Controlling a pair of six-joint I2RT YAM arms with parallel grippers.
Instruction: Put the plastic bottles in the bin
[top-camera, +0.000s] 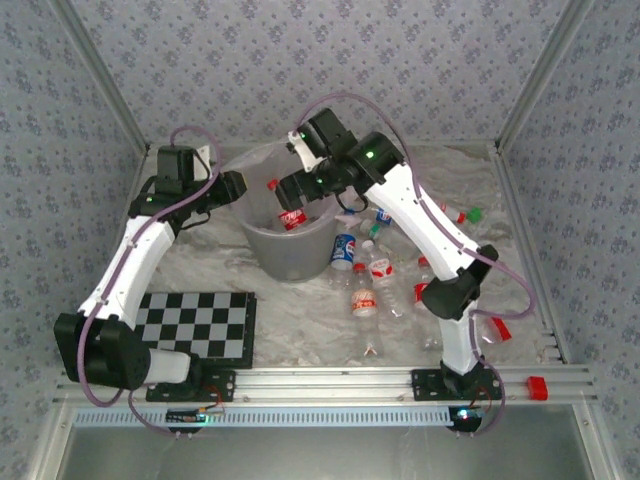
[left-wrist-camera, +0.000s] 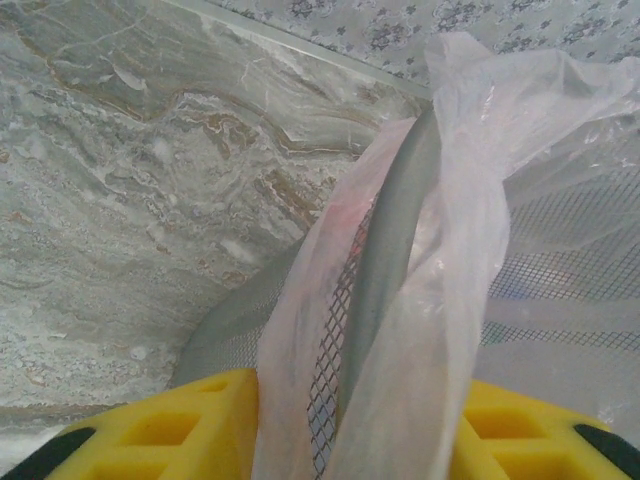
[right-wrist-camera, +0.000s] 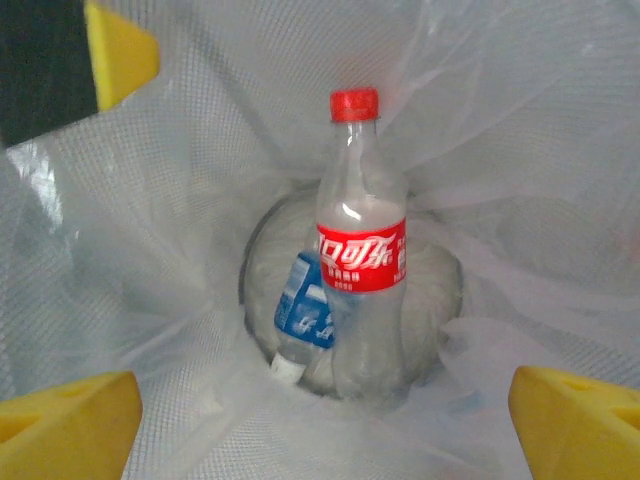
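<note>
The bin (top-camera: 290, 262) is grey wire mesh with a smooth rim. The bag (left-wrist-camera: 470, 190) lining it is thin translucent film, crinkled and softly shiny, with a fine mesh pattern showing through. The red-label bottle (right-wrist-camera: 362, 250) is clear glossy plastic with a slick printed label; the blue-label bottle (right-wrist-camera: 303, 312) looks alike. The desk (left-wrist-camera: 130, 180) has a grey marble-veined surface of low sheen. The left tool (left-wrist-camera: 360, 440) has yellow fingers (left-wrist-camera: 190, 428) of matt plastic. The arm shells (top-camera: 420, 215) are glossy white plastic, the rail (top-camera: 330, 380) bare metal.
</note>
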